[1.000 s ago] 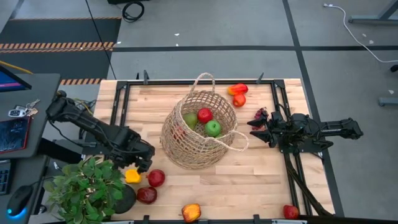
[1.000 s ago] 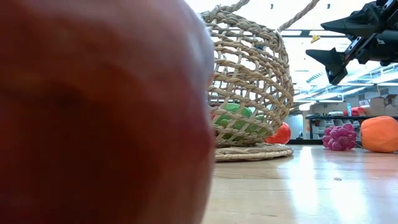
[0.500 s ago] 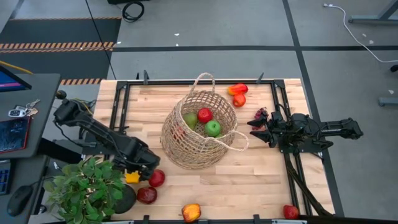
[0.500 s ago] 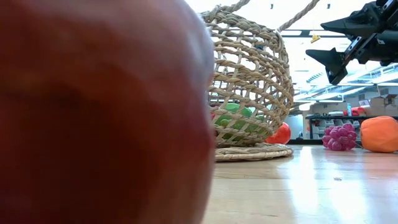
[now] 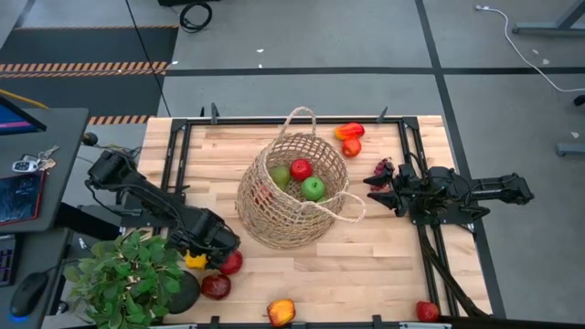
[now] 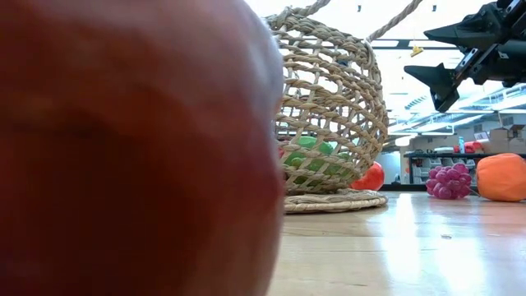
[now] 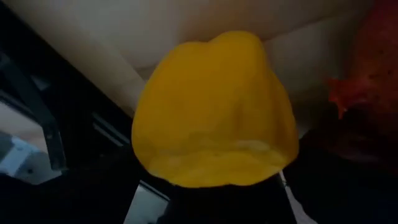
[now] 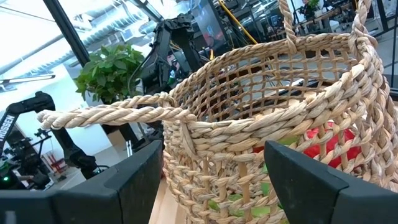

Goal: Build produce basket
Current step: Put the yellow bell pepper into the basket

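Step in hand: picking next produce. Left hand (image 5: 207, 251) spread wide, low over yellow pepper (image 7: 214, 115) near plant (image 5: 128, 279). Right hand (image 5: 377, 189) part-open, empty, waiting beside basket (image 5: 291, 187) mid-bench. Next: close on pepper, lift, carry to basket.

The basket (image 5: 292, 190) stands mid-desk (image 5: 384, 256), blocking straight passage across. In front of the basket the desk lies mostly bare. Left-front of the basket, a potted plant (image 5: 128, 279), a yellow pepper (image 5: 195, 260) and red fruits (image 5: 224, 272) crowd the corner.
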